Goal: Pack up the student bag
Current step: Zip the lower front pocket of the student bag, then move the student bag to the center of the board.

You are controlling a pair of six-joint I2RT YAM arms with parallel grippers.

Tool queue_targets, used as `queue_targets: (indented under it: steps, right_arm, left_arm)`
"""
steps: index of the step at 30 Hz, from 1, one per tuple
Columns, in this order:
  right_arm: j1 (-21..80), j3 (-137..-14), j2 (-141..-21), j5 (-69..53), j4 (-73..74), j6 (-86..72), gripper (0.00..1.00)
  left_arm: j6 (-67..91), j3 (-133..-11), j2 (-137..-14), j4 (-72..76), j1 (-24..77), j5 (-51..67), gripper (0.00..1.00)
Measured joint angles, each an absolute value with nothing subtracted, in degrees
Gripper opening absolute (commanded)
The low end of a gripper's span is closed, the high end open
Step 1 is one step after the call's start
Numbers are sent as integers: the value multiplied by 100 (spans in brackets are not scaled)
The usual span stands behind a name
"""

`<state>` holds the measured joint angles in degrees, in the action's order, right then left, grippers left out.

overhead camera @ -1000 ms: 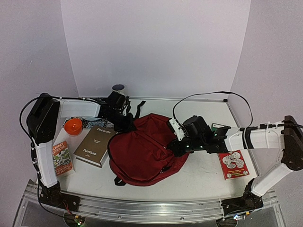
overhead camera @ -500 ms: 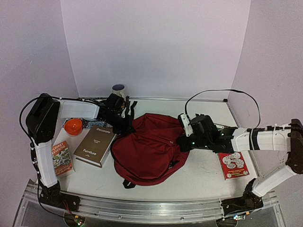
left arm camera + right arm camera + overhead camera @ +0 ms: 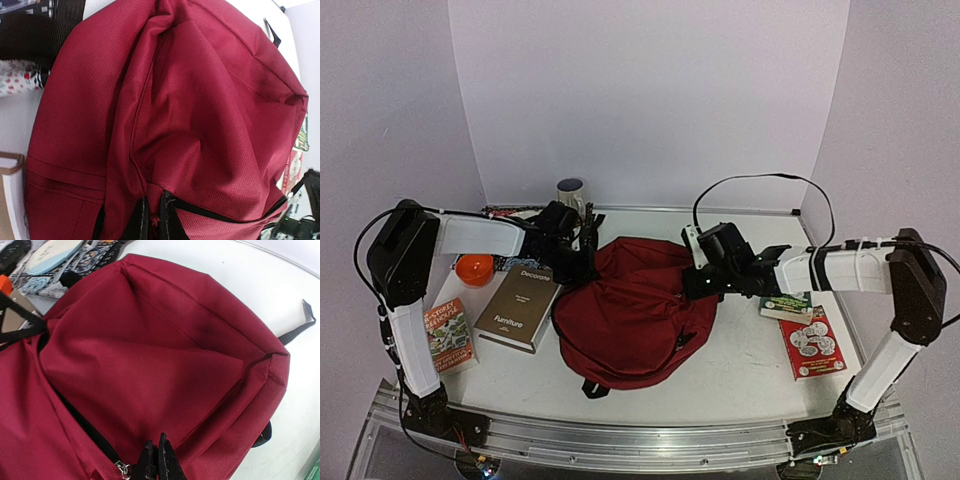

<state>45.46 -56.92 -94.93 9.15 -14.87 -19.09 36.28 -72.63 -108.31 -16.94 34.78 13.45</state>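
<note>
The student bag is a dark red backpack lying flat in the middle of the table. It fills the left wrist view and the right wrist view. My left gripper is at the bag's far left corner, shut on a fold of red fabric beside a black zip band. My right gripper is at the bag's far right edge. Its fingers are pressed together on the fabric edge, next to a metal zip pull. A flap of the bag stands lifted between the two grippers.
A brown book lies left of the bag, with an orange bowl and a small book further left. A mug stands at the back. A green book and a red book lie on the right.
The right gripper has moved away from me and to the left along the bag's edge, pulling the fabric up. The bag's shape has changed. The left gripper has held its corner.
</note>
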Motion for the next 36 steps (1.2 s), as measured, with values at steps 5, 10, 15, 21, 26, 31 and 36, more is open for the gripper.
queue_targets:
  steps: [5,10,15,21,26,31,36]
  right_arm:
    - [4268,-6010,-9905,902,-1431,-1759,8]
    - [4067,-6303,-9973,833,-1369,-1648,27]
    - [4043,-6235,-9719,602,-1276,-1726,36]
    - [4053,-5463,-8808,72,-1060,-2069,42]
    - [4130,-4964,-8543,-408,-1016,-2397,43]
    - [4371,-4654,-8582,-656,-992,-2623,43]
    - [4557,-4416,-8737,-769,-1261,-2808,43]
  left_arm:
    - [3493,-7491,-10917,-1636,3574,1045,10]
    - [3373,-7863,-11147,-1498,3590,725,26]
    - [3112,-7925,-11140,-1296,3603,217,57]
    - [2669,-7454,-10570,-1219,3864,-466,80]
    - [2372,-6902,-9752,-1137,4511,-867,88]
    - [2288,-6311,-9151,-1082,4878,-986,89]
    - [2244,-5792,-8806,-1042,5271,-1077,89]
